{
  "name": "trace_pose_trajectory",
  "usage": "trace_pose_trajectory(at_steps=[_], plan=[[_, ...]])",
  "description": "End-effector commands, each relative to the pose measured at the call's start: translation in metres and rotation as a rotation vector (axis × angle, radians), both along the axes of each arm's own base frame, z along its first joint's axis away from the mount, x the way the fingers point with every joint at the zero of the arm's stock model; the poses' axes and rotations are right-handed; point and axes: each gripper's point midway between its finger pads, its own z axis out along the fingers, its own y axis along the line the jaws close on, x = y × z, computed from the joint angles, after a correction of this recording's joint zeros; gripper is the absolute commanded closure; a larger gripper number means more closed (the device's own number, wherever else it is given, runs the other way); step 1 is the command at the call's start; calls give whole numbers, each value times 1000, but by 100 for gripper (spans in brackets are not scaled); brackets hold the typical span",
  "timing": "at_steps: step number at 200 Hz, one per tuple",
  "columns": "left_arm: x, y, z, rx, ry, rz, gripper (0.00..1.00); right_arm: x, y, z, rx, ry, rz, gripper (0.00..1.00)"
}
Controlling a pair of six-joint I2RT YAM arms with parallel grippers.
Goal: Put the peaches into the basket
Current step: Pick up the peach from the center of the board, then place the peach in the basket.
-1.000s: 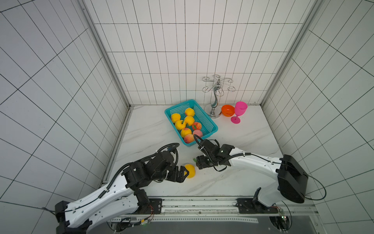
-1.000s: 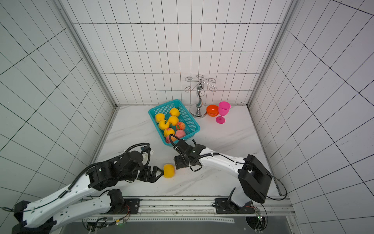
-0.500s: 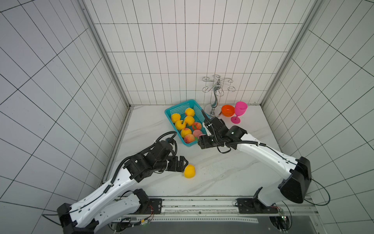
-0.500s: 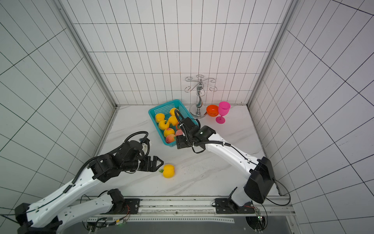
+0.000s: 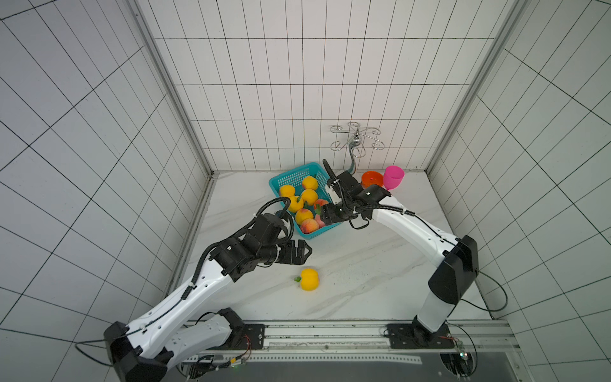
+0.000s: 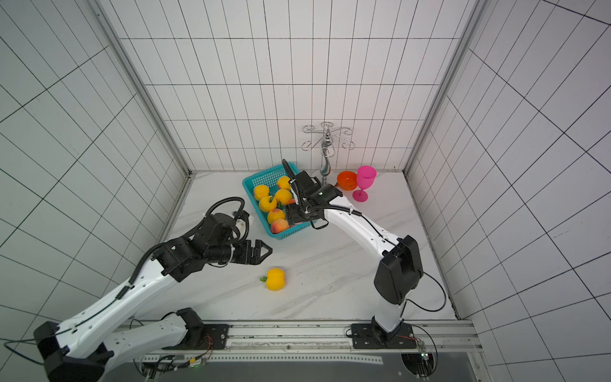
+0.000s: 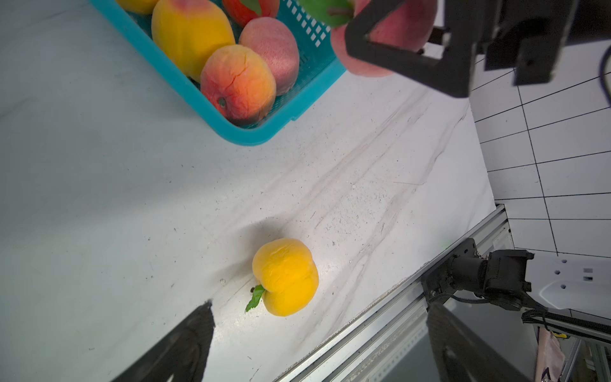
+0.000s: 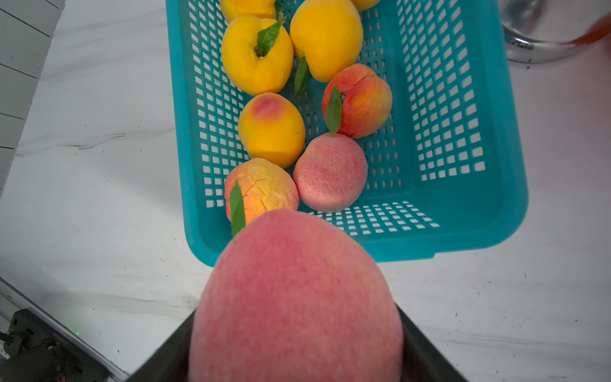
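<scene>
The teal basket [image 5: 292, 178] [image 6: 264, 177] [image 8: 463, 139] stands at the back of the table and holds several yellow and red peaches [image 8: 271, 132]. My right gripper [image 5: 325, 215] [image 8: 296, 360] is shut on a pink-red peach [image 8: 296, 297] [image 7: 390, 29] and holds it above the basket's near corner. One yellow peach [image 5: 309, 279] [image 6: 276, 279] [image 7: 286, 277] with a green leaf lies alone on the marble table. My left gripper [image 5: 305, 252] [image 6: 266, 251] hangs open and empty a little beyond that peach, apart from it.
An orange bowl [image 5: 372, 178], a pink goblet [image 5: 393, 177] and a chrome stand [image 5: 355, 145] stand behind and to the right of the basket. Tiled walls close three sides. A metal rail [image 5: 330, 334] runs along the table's front edge.
My right gripper has carried the pink-red peach from the table beside the yellow peach up to the basket's near corner. My left gripper has drawn back from the yellow peach, still open.
</scene>
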Motion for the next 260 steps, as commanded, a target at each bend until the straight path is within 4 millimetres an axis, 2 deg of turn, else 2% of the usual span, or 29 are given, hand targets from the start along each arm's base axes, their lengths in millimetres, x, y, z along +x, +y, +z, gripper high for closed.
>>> trace_pose_trajectory(at_steps=[1,44,106,143,193,260], plan=[[19,-7,18,-26,-73,-21,2,17,-1,10,-4,-14,34,26],[43,-12,16,-49,-49,-3,2,48,-3,1,-24,-14,31,27],[70,-8,8,-57,-19,24,2,74,-23,-26,-97,21,14,27],[76,-10,0,-61,7,23,2,81,-33,-36,-121,31,-7,27],[78,-9,-8,-54,32,28,2,83,-35,-55,-146,60,-13,27],[76,2,-20,-35,57,45,2,86,-35,-76,-167,87,-17,28]])
